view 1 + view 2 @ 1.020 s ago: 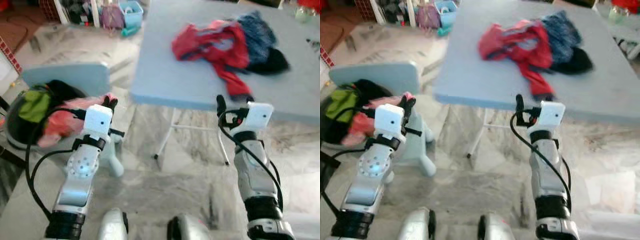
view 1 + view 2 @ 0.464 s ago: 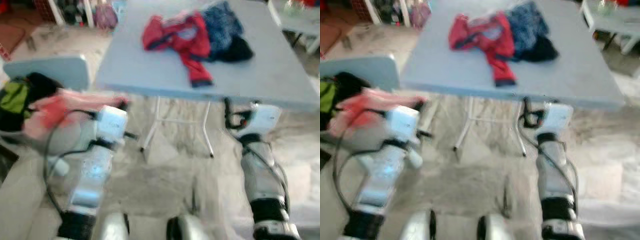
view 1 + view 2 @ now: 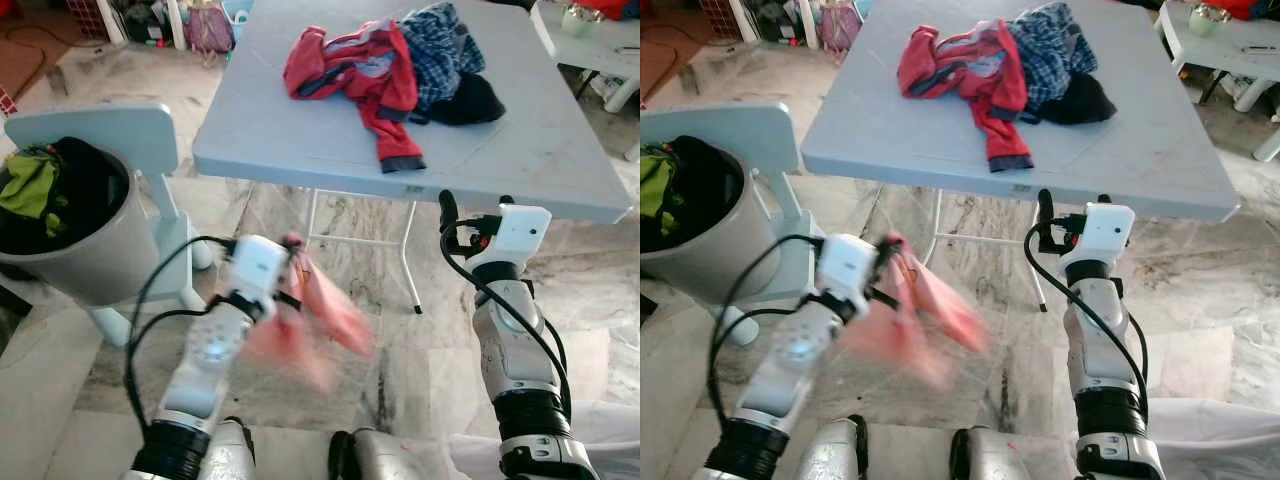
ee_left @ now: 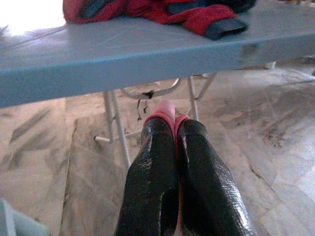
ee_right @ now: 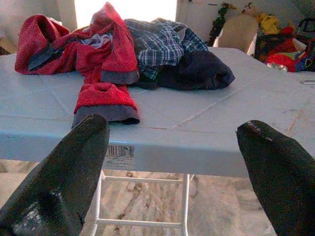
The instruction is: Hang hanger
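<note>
My left gripper (image 3: 291, 248) is shut on a pink-red garment (image 3: 320, 315) that hangs blurred from it, low over the floor in front of the light blue table (image 3: 300, 150). In the left wrist view the pink cloth (image 4: 166, 109) is pinched between the black fingers (image 4: 152, 167). My right gripper (image 3: 470, 206) stands open and holds nothing, just before the table's front edge. In the right wrist view its fingers (image 5: 74, 162) are spread wide. A red jacket (image 3: 360, 70), a plaid shirt (image 3: 445, 40) and a dark garment (image 3: 472, 100) lie piled on the table. I see no hanger.
A grey bin (image 3: 90, 265) full of green and black clothes stands at my left, against a light blue chair (image 3: 95, 135). The table's white metal legs (image 3: 408, 255) stand ahead on the marble floor. A white table (image 3: 600, 40) is at the far right.
The camera has shifted. My left gripper has pulled the pink garment out of the bin and swung it right, toward the table. The right arm has moved too.
</note>
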Motion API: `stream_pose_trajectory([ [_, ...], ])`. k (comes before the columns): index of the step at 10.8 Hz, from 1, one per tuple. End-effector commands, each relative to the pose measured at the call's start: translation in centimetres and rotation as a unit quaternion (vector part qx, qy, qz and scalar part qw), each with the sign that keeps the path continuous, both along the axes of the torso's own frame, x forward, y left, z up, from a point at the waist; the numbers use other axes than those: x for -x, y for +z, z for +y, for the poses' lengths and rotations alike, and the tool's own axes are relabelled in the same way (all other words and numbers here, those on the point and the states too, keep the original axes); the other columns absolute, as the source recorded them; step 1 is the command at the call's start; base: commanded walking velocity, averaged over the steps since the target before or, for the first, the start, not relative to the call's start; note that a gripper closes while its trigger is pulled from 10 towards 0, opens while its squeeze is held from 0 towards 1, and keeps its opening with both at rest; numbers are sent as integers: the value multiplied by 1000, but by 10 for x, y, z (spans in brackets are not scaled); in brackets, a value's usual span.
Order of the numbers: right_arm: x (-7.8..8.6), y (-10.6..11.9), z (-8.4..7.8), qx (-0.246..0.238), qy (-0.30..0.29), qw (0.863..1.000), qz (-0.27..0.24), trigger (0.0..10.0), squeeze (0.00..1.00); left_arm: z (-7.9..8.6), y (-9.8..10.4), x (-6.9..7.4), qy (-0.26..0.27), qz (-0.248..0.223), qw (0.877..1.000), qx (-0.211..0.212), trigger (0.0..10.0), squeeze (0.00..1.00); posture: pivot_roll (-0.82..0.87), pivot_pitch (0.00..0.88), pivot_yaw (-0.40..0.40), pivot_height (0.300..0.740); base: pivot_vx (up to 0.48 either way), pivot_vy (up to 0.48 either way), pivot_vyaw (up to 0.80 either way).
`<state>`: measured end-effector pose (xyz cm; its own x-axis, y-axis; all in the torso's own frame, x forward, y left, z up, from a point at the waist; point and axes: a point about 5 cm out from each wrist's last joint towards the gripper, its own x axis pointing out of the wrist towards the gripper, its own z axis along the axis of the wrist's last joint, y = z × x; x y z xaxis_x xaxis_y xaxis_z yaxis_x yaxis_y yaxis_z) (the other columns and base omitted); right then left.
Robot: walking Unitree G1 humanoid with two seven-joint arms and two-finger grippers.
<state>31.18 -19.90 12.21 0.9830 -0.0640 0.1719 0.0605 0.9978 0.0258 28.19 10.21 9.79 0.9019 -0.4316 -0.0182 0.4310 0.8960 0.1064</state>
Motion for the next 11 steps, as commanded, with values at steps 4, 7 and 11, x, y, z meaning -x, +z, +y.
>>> stream_pose_trajectory([
  [4,-5,2,4,7,8,1000,-1,10000,0,27,-19,11,-4,39,998,-41,10000,0,11,189,-58,740,0,0,0],
  [7,-4,0,0,15,8,1000,6,10000,0,50,-52,38,-154,102,948,-260,10000,0,12,202,-68,740,0,0,0],
  [11,-3,-3,3,15,8,1000,12,10000,0,85,1,-17,125,-66,958,-249,10000,0,8,196,-66,740,0,0,0],
])
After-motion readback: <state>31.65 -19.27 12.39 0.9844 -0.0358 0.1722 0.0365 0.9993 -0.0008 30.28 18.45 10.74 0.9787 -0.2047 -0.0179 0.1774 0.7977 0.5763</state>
